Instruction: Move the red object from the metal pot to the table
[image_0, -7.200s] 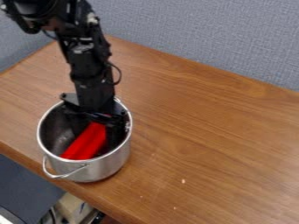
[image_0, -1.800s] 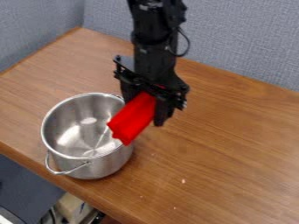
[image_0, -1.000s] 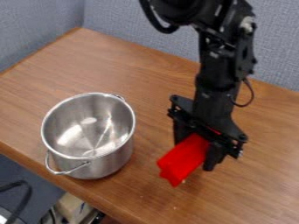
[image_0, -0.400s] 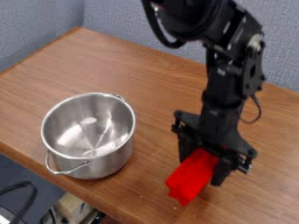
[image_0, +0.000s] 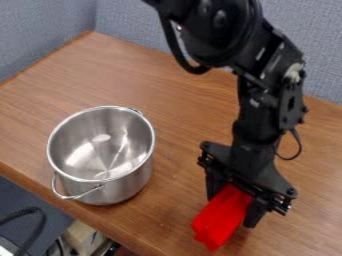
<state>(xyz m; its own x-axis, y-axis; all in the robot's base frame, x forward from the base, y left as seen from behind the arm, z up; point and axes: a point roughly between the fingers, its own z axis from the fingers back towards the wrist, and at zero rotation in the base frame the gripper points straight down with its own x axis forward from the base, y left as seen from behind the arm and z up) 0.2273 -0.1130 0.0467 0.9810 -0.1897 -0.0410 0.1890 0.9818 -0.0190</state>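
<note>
Gripper (image_0: 242, 196) — black, pointing straight down, jaws clamped on the upper end of the red object (image_0: 221, 220). The black fingers flank the block on either side, and a flat black cross-piece sits just above them. The grip covers the top of the block; its lower part hangs free below the fingers.

Red object: bright red, matte, blocky and elongated, tilted so that its lower end leans toward the near edge of the table (image_0: 94, 70). The lower end is close to the wood surface near the front edge; contact with the table cannot be told from this view. It is outside the pot, well to the right of it.

Arm: black, jointed, with glossy rounded housings, rising from the gripper up toward the top of the view.

Metal pot (image_0: 96, 154): round, shiny stainless steel, straight walls, rolled rim, interior bright with reflections. A thin wire loop handle hangs at its near side. It stands upright on the left part of the table — apart from the gripper and the block.

Table: brown wood grain, smooth, with a rounded front edge.
</note>
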